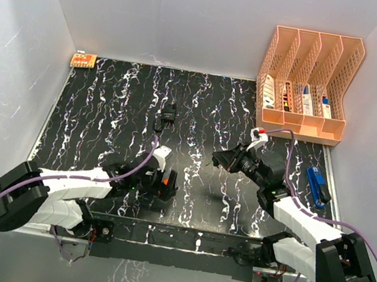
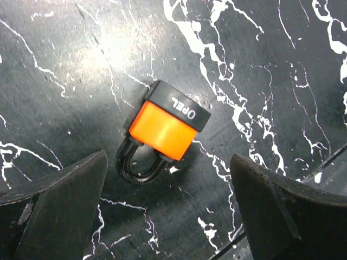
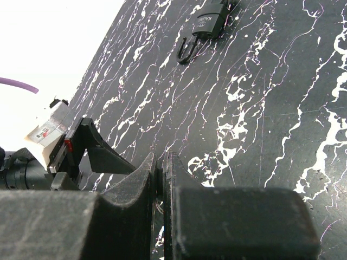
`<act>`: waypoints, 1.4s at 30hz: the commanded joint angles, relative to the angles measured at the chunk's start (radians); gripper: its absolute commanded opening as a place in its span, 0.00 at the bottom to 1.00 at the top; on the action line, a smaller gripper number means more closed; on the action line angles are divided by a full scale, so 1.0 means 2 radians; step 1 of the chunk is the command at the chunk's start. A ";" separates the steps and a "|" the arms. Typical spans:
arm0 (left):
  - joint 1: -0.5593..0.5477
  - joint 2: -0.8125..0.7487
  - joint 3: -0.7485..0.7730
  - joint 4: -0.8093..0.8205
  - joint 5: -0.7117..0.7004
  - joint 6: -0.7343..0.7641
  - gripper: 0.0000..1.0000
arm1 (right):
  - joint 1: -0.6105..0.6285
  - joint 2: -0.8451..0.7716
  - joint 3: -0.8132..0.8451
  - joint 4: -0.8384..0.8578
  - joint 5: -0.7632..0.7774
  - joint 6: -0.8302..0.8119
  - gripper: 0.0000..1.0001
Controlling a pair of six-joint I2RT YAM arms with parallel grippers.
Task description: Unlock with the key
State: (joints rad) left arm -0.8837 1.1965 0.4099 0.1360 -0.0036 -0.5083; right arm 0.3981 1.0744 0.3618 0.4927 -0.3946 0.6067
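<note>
Padlock point(image 2: 165, 130) diagonal, shackle point(image 2: 139, 179) lower-left

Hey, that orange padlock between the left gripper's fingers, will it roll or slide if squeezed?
The orange padlock lies flat on a broad face, so rolling seems unlikely. Its glossy body on the smooth table may skid. Its thick shackle suggests heft.
</note>
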 commanded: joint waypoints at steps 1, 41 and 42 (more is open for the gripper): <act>-0.019 0.037 0.012 -0.027 -0.056 0.028 0.95 | -0.002 -0.003 -0.001 0.027 -0.003 -0.006 0.00; -0.122 0.141 0.042 -0.045 -0.143 -0.028 0.11 | -0.002 -0.007 0.000 0.014 0.000 -0.015 0.00; -0.123 0.139 0.044 -0.045 -0.143 -0.028 0.07 | -0.002 -0.010 0.000 0.010 0.002 -0.017 0.00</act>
State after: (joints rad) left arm -1.1011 1.4384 0.5255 0.1753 -0.4416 -0.4984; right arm 0.3981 1.0744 0.3618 0.4915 -0.3950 0.6010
